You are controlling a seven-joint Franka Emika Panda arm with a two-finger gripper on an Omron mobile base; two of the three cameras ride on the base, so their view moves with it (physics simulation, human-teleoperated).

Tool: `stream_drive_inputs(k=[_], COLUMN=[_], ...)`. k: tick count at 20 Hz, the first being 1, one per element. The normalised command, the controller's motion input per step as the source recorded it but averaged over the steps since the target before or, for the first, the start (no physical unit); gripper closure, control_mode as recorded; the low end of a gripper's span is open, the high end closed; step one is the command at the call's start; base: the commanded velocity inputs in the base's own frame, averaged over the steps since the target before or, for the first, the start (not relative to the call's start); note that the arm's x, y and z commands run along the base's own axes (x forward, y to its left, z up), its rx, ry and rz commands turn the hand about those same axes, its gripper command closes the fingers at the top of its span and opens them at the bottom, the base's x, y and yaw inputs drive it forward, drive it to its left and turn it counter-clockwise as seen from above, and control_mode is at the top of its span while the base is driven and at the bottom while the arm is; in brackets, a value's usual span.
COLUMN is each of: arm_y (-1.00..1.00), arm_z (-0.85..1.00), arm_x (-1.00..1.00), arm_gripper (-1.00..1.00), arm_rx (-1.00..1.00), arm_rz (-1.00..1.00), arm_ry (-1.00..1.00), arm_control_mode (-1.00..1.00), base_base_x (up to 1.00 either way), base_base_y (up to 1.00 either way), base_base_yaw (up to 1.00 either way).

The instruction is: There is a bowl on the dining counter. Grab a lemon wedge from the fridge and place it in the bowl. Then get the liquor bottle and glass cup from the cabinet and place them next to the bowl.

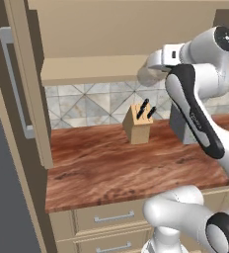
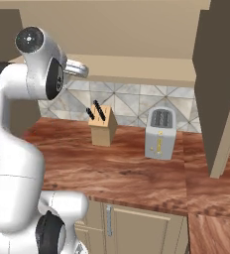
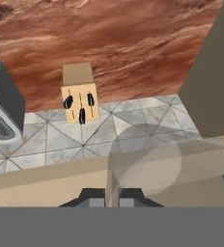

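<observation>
You will find no text, label, brand, number or sign that can be read here. The toaster (image 2: pixel 159 133) has only small yellow marks on its front, too small to read as anything. The knife block (image 3: pixel 80 102) shows only dark knife handles and thin slots, no letters.

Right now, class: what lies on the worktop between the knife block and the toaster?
Nothing. In the right base view, the stretch of wood-grain worktop between the knife block and the toaster is bare.
</observation>
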Motion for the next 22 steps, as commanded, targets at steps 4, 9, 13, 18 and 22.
stream_drive_inputs(k=[4,9,13,18,22], arm_y=[-0.64,-0.53,-0.47,-0.03,0.00], arm_z=[-0.24,-0.47,-0.35,-0.21,0.00], arm_x=[-0.76,-0.61,-0.56,-0.23,0.00], arm_gripper=[1.00,1.00,1.00,1.00,1.00], arm_rx=[-0.13,-0.17,-0.05,0.00,0.00], arm_rz=[-0.25,-0.25,-0.15,-0.01,0.00], arm_ry=[0.14,0.18,0.09,0.00,0.00], arm_control_mode=[-1.00,-1.00,-1.00,1.00,1.00], base_base_x=[0.00,0.00,0.00,-0.25,-0.96], base_base_y=[0.00,0.00,0.00,0.00,-0.08], base_base_yaw=[0.00,0.00,0.00,0.00,0.00])
